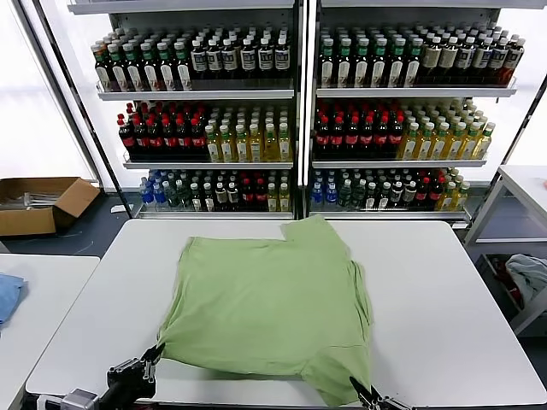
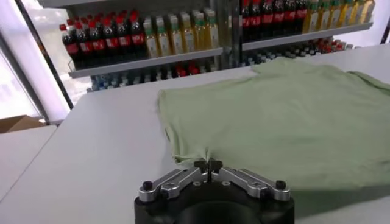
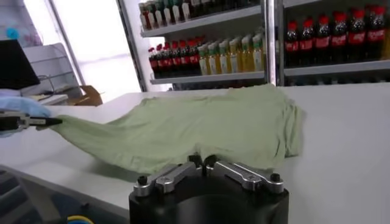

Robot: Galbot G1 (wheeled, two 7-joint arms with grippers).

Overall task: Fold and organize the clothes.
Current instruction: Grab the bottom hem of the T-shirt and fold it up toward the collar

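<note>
At the near edge of the white table [image 1: 444, 290] I had my left gripper [image 1: 150, 357] with its fingers pinched closed on the near-left hem corner of the light green soft-fabric polo shirt [image 1: 265, 307], and my right gripper [image 1: 369, 395] clamped on the near-right corner. The shirt lay spread mid-table. Beyond stood shelves of bottled drinks [image 1: 299, 111].

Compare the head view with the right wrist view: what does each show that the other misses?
Head view only: a crate with a grey cloth in it at the right. Right wrist view only: the left gripper from the side, lifting its corner off the table. Both: the green polo shirt, the bottle shelves and the shut right gripper on the near-right sleeve.
</note>
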